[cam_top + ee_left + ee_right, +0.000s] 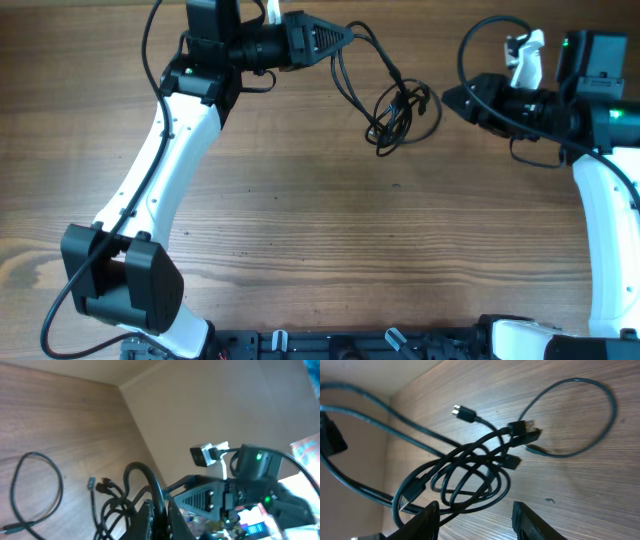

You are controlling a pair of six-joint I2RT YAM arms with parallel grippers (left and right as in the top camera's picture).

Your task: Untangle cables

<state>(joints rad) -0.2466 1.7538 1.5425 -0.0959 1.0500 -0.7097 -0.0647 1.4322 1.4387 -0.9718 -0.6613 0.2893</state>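
Overhead: the cables (400, 108) hang in a small knot above the table (320, 220), upper centre-right of the frame. Two strands run up-left from the knot into the left gripper (345, 38) at the top centre.

- Left gripper: clenched, with the strands leading straight into its tip. The left wrist view shows a black loop (131, 485) rising to the closed fingers (160, 515). I read it as grasping the cables.
- Right gripper (450, 98): at the right of the frame, nose pointing left at the knot. It is just beside the knot and no contact is visible.
- Right wrist view: the right gripper (475, 507) is released. Its fingers stand apart at the bottom edge with bare wood between them. The coil (470, 467) sits just above them, toward the left finger (427, 520).
- Plug ends (527, 430) bunch at the coil's upper right. One plug (462, 411) lies apart, further up-left. A single loose loop swings out to the upper right.

Relation that matters:
- The knot lies directly ahead of the right claw, and the coil's long axis runs lower left to upper right across the right wrist frame.
- The right arm is much nearer to the knot. The left arm holds only the far strands.
- Judgement: a short advance by the right claw would reach a strand, and the plug cluster looks like the most exposed place to take hold.
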